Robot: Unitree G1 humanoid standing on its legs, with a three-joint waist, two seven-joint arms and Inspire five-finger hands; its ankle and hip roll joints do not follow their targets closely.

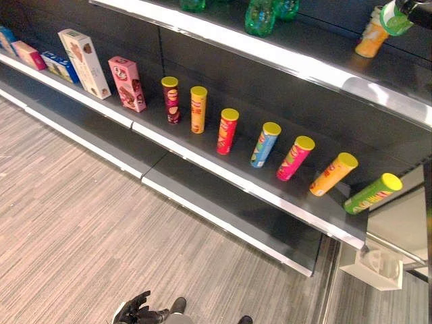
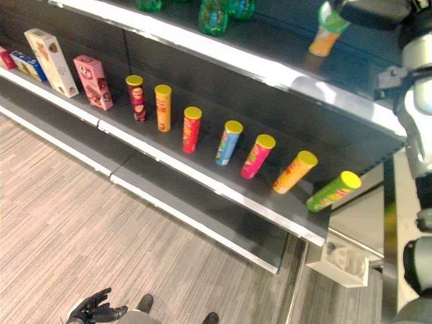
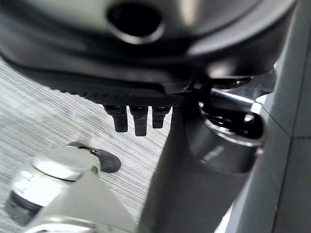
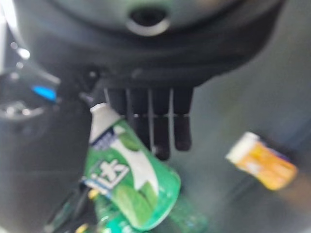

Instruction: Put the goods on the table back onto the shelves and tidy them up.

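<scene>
The right hand point(image 4: 155, 121) is up at the top shelf point(image 1: 283, 61), upper right of the eye views, with a green bottle point(image 4: 129, 187) at it. In its wrist view the fingers point(image 4: 163, 131) hang nearly straight behind the bottle, whose white lid end sits close under the palm. I cannot tell if the thumb pinches it, so whether the hand truly has hold of it is unclear. The bottle shows at the far upper right point(image 1: 395, 20), just beside an orange bottle point(image 1: 371, 37) that already stands on the shelf.

The green thing looks like a light, thin-walled plastic bottle with a smooth printed wrap. It probably dents under a hard squeeze and slides easily. The stiffer places to take hold would be round the body near the neck, with thumb opposite fingers.

The left hand point(image 1: 131, 310) hangs low at the bottom left over the floor point(image 1: 81, 223), fingers loosely curled and holding nothing.

On the middle shelf point(image 1: 202, 158) a row of yellow-lidded cans point(image 1: 227, 131) runs toward the right, with boxes point(image 1: 126, 83) at the upper left.
</scene>
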